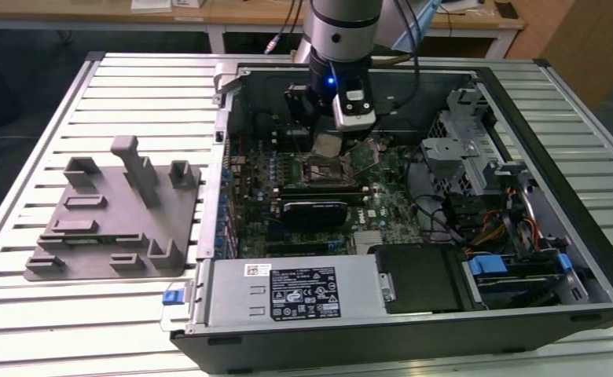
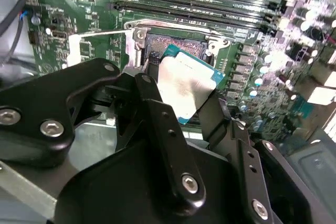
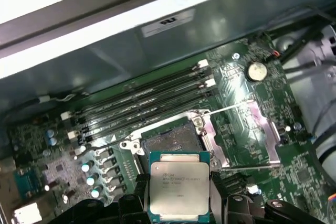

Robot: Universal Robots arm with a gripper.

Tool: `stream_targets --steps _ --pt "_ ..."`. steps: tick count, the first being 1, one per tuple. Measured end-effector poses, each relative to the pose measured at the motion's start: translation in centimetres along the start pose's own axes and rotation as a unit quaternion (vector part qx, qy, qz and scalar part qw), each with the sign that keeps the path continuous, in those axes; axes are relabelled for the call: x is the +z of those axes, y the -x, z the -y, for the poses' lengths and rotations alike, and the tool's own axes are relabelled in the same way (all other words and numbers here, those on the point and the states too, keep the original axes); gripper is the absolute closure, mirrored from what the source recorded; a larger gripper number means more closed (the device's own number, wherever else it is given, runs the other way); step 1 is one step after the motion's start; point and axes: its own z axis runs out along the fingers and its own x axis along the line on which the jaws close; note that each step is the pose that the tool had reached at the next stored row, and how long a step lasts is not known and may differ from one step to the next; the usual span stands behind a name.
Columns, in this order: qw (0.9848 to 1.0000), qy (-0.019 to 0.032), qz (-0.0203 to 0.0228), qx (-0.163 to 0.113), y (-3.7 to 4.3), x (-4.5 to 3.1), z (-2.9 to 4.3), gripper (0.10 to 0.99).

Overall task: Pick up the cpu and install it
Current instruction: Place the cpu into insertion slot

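- First wrist view has the one cpu (image 3: pixel 180 192) with its silver top facing the camera, a thin teal-green edge all round it
- It is clamped by two opposite edges between the two black fingers (image 2: pixel 154 72) of the gripper (image 2: pixel 184 90), which is clenched on it
- In the second wrist view the chip sits tilted, one corner dipping toward the board
- It hangs just above the near edge of the one open socket (image 3: pixel 168 141) and is not lying in it; whether a corner touches the frame I cannot tell
- One metal cover frame (image 3: pixel 242 129) lies swung open flat, just beside the socket
- Four long black memory slots (image 3: pixel 142 100), as far as I can count, run side by side beyond the socket
- One round coin battery (image 3: pixel 255 70) sits on the green board (image 3: pixel 294 177), well apart from the chip
- In the exterior view the single arm (image 1: pixel 340 31) reaches down into one open computer case (image 1: pixel 600 236), the chip near the middle of the board
- One silver power unit (image 1: pixel 285 290) fills the case's near corner
- One grey plastic block (image 1: pixel 108 212) lies outside the case at the exterior view's left, on the slatted metal table (image 1: pixel 34 118)
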Motion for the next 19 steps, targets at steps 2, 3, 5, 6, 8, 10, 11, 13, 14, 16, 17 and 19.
stream_targets --steps 2,3,5,6,8,10,11,13,14,16,17,19 --pt "0.9999 0.0000 0.0004 0.012 0.00 0.00 0.00 0.545" --pt "0.9998 0.0001 0.0006 0.019 0.00 0.00 0.00 0.545" --pt "0.9995 0.0000 0.0011 0.032 0.00 0.00 0.00 0.545" --pt "0.9992 0.0001 0.0013 0.039 0.00 0.00 0.00 0.545" --pt "0.9985 0.0002 0.0018 0.055 0.00 0.01 0.00 0.545" --pt "0.9975 0.0002 0.0024 0.070 0.00 0.01 0.00 0.545" --pt "0.9969 0.0002 0.0027 0.078 0.00 0.01 0.00 0.545" --pt "0.9954 0.0002 0.0032 0.096 0.00 0.02 0.00 0.545" --pt "0.9945 0.0002 0.0035 0.105 0.00 0.03 0.00 0.545" --pt "0.9924 0.0002 0.0042 0.123 0.00 0.04 0.00 0.545" --pt "0.9913 0.0003 0.0045 0.132 0.00 0.05 0.00 0.545" --pt "0.9888 0.0004 0.0051 0.149 0.00 0.07 0.00 0.545"
